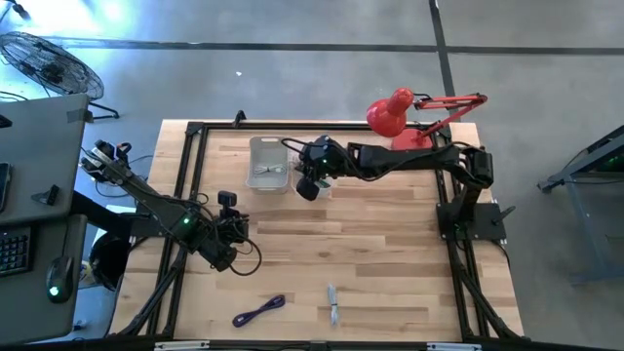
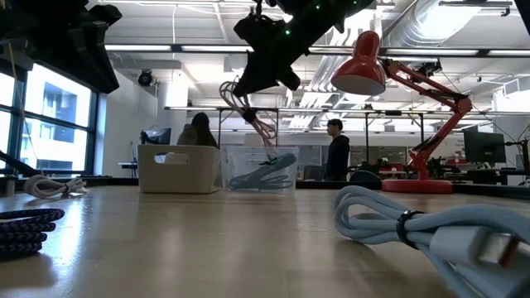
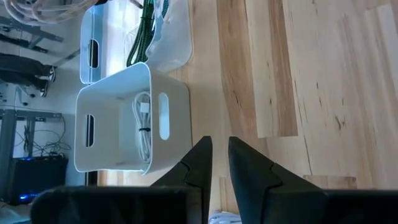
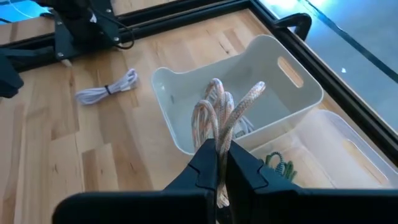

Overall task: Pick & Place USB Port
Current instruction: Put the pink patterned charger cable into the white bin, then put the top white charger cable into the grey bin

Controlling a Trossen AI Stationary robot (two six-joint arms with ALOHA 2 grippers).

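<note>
My right gripper (image 4: 217,163) clenches one beige cable (image 4: 219,111) above two bins, white (image 4: 298,93) and clear (image 4: 348,149); three cables lie on the table, purple (image 1: 259,311), pale blue-grey, white (image 1: 332,304); left gripper (image 3: 217,163) nearly closed, empty.

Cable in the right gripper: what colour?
Pinkish-beige braided cable, pinched in the shut right gripper; right wrist view shows it best.

The beige cable's (image 4: 219,121) lower end hangs in view below the right gripper's fingers (image 4: 205,163). Beside the white bin (image 4: 249,93), the clear bin (image 4: 348,155) is cut off by the edge, and its green contents (image 4: 278,165) cannot be identified.
</note>
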